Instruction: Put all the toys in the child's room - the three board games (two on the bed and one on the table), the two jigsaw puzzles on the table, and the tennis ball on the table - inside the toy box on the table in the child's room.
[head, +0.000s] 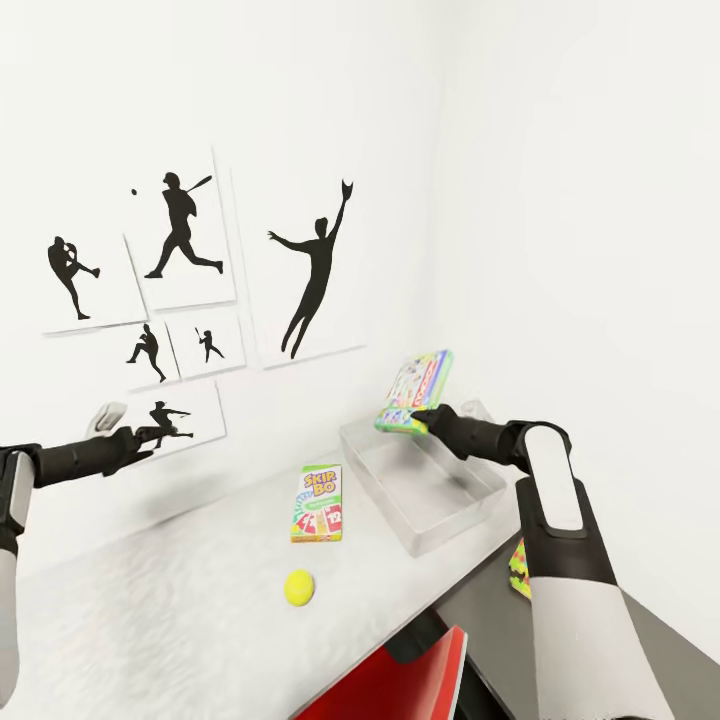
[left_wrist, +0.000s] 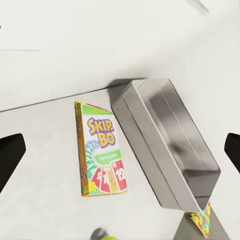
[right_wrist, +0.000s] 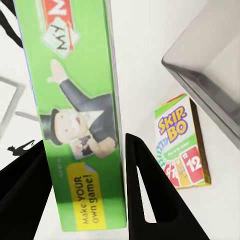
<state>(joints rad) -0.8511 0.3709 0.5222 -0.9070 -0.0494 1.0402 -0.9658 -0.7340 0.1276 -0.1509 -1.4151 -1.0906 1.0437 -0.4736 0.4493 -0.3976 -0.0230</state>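
Observation:
My right gripper (head: 424, 414) is shut on a green Monopoly board game (head: 415, 390), held tilted in the air over the far end of the toy box (head: 376, 492), a shallow pale grey tray with nothing visible inside. The box (right_wrist: 80, 115) sits between the black fingers (right_wrist: 150, 200). A Skip-Bo board game (head: 318, 503) lies flat on the table (head: 150, 620) just left of the toy box (left_wrist: 165, 140). The yellow tennis ball (head: 299, 587) rests nearer me. A jigsaw puzzle (head: 520, 570) peeks out behind my right arm. My left gripper (head: 125, 437) hangs open near the wall.
Black baseball silhouette pictures (head: 180, 270) hang on the white wall behind the table. A red object (head: 400, 680) stands below the table's near edge. A dark grey lower top (head: 490, 625) adjoins the pale one at the right.

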